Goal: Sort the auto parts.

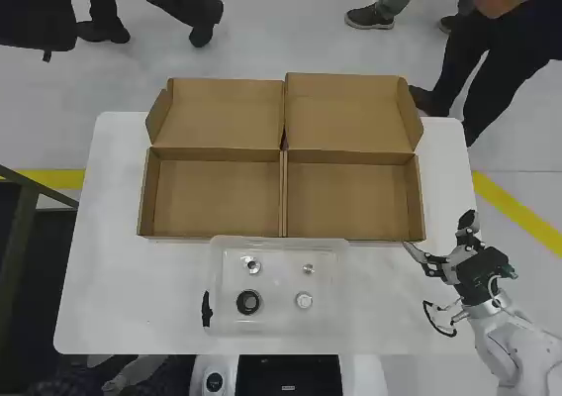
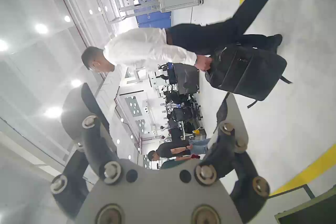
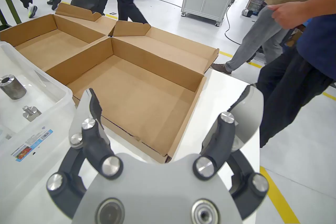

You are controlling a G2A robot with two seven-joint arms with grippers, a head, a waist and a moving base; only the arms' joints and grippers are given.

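Sorting is not yet begun: the right claw (image 3: 170, 97), spread and empty, must be brought to the bin (image 1: 276, 239) for its black ring (image 1: 249, 302).

Two open boxes sit side by side and touching on the far half of the table (image 1: 113, 297). They are the left box (image 1: 212, 198) and the right box (image 1: 350, 201), each with its lid laid back toward the far edge. Just near of them, centred on their shared wall, stands a bin (image 1: 340, 287). Four parts lie in it, apart from one another: a cylinder (image 1: 250, 264) far left, a stud (image 1: 308, 267) far right, a ring (image 1: 249, 302) near left and a disc (image 1: 304, 301) near right. A fifth part (image 1: 205, 309) lies at the bin's left wall; whether inside or outside cannot be told. The right gripper (image 1: 441, 241) hangs over the table's near right area, right of the bin and close to the right box's near right corner.
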